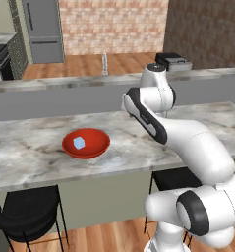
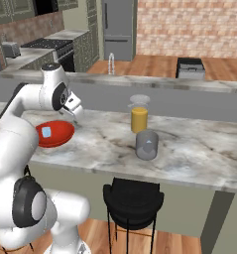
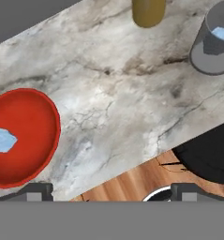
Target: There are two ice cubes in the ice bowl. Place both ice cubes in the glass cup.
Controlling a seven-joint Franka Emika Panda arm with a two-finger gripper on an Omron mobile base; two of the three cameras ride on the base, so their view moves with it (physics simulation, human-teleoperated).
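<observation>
I am looking down over the marble tabletop (image 1: 35,157) with the arm raised above it, and the tool (image 3: 111,192) is hovering over the tabletop's near edge with its 2 tips spread wide apart and pinching nothing. The ice bowl (image 1: 86,143) is sitting on the tabletop toward the left, and 1 ice cube (image 1: 79,142) is lying inside it, pale blue against the red. In the right base view the tool (image 2: 76,112) is hanging just above the far right rim of the ice bowl (image 2: 54,134), clear of it. The glass cup (image 2: 147,145) is standing well to the right of the bowl, near the tabletop's front edge, and a pale-blue ice cube (image 3: 223,33) is showing inside it in the hand view. Just beyond the cup, the taller glass with orange liquid (image 2: 139,114) is standing upright. I am seeing a black stool (image 2: 133,197) tucked under the tabletop below the cup, and another black stool (image 1: 28,211) under the left end.
</observation>
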